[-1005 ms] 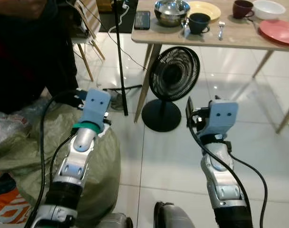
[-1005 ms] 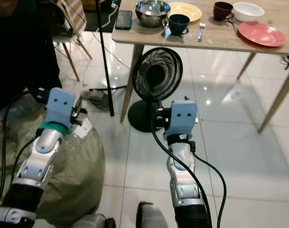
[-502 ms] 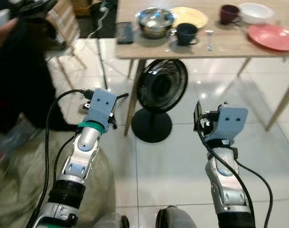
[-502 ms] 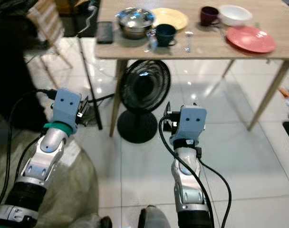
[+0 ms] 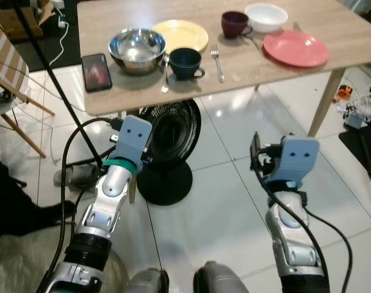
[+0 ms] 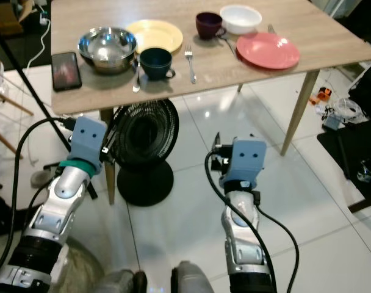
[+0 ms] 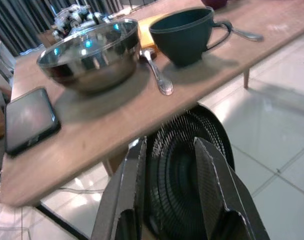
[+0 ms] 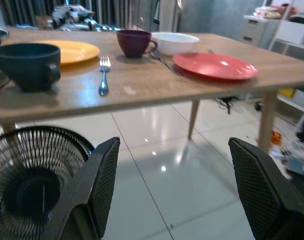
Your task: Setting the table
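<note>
The light wooden table (image 5: 295, 67) fills the frame's top, above both empty grippers: left gripper (image 7: 174, 185) narrowly parted, right gripper (image 8: 174, 187) wide open.

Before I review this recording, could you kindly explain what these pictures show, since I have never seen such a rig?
This is a humanoid robot with two silver arms. Two pictures come from its head, looking down; two come from cameras on its wrists. Its left gripper and right gripper hang open below the wooden table, holding nothing. On the table lie a phone, steel bowl, yellow plate, dark blue cup, spoon, fork, maroon cup, white bowl and red plate. A black fan stands underneath.
</note>
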Tool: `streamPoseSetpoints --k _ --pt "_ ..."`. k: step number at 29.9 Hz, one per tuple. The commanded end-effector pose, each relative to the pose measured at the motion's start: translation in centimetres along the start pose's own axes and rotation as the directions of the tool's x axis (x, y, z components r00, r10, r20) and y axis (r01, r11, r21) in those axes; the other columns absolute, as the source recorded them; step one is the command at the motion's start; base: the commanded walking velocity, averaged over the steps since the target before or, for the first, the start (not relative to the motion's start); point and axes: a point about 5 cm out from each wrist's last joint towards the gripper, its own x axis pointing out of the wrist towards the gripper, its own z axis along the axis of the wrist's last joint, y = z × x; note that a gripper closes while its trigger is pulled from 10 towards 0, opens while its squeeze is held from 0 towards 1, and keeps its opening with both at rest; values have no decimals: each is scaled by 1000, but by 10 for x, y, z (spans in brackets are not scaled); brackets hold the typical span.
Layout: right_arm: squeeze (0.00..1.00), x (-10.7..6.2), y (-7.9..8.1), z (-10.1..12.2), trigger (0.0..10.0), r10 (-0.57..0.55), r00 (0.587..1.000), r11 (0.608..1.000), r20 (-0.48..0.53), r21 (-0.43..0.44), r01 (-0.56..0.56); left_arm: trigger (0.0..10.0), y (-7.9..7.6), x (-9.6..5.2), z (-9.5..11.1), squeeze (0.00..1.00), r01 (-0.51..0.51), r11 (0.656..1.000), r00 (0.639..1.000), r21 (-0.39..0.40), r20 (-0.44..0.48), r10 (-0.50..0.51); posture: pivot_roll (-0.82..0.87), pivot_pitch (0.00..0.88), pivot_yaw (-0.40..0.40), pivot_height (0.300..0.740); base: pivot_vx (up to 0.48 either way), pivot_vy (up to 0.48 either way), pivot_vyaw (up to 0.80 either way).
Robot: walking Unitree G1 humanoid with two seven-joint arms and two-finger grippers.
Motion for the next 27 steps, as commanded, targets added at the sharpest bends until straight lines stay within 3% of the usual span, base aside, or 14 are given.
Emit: streamPoseSetpoints --k 1,9,11,13,16,19,22,24,26,27 --pt "0 1 2 1 10000 19 1000 1000 -1 -9 -19 10000 -3 -4 -4 0 5 1000 1000 -7 -15 -5 -6 28 54 740 480 0 0" --pt "0 3 8 5 10000 55 998 998 14 -2 -55 10000 -1 -6 -3 0 -11 1000 1000 23 -1 11 4 32 43 740 480 0 0" --pt "0 3 9 6 10000 62 998 998 17 2 -62 10000 0 -7 1 0 -16 998 1000 66 27 15 5 33 41 740 480 0 0" --pt "0 4 10 10 10000 70 997 997 31 26 -71 10000 8 -8 21 0 -43 982 990 182 140 17 7 36 38 740 349 0 0" --pt "0 4 10 10 10000 70 997 997 31 26 -71 10000 8 -8 21 0 -43 982 990 182 140 17 7 36 38 740 337 0 0" --pt "0 6 11 19 10000 81 995 996 56 41 -83 10000 22 -10 43 0 -68 971 977 230 214 18 15 39 35 740 300 0 0" --pt "0 8 13 21 10000 86 994 995 65 44 -89 10000 28 -10 50 0 -65 968 974 244 228 8 26 38 29 740 90 0 0" --pt "0 9 14 23 10000 94 993 994 71 46 -97 10000 34 -9 55 0 -44 966 974 254 225 -15 36 34 25 740 0 0 0" --pt "0 11 17 23 10000 106 992 993 72 48 -110 10000 50 -5 60 0 65 953 976 296 180 -122 48 34 23 740 0 0 0" --pt "0 11 17 23 10000 106 992 993 72 48 -110 10000 50 -5 60 0 65 953 976 296 180 -122 48 34 23 740 0 0 0"
